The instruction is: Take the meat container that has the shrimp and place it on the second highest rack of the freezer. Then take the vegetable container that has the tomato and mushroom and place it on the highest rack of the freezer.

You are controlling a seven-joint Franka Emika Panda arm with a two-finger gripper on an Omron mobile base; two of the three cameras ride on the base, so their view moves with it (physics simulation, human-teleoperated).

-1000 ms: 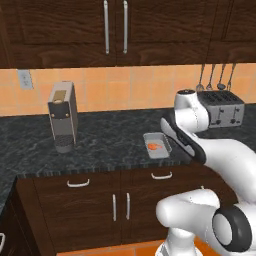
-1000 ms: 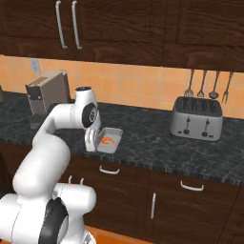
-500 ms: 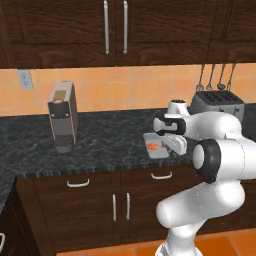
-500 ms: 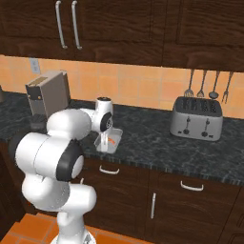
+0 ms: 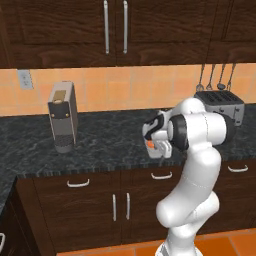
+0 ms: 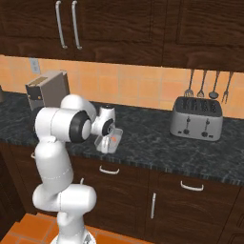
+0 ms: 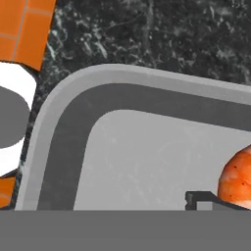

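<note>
Your gripper [image 5: 156, 146], jaws spread wide, sits mid-frame over the meat container [image 7: 59, 127]; shrimp [image 7: 237, 179] at lower right, counter [image 5: 105, 140] edge close below.

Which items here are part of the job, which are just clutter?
Job: meat container, shrimp, pincer open over the container.
Clutter: toaster, coffee machine, hanging utensils, wall outlet.

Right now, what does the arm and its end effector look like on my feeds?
The arm is glossy white, built of rounded links with dark round joint caps. No cables show. The end effector is white with dark parts; one small dark finger tip shows in the hand view.
</note>
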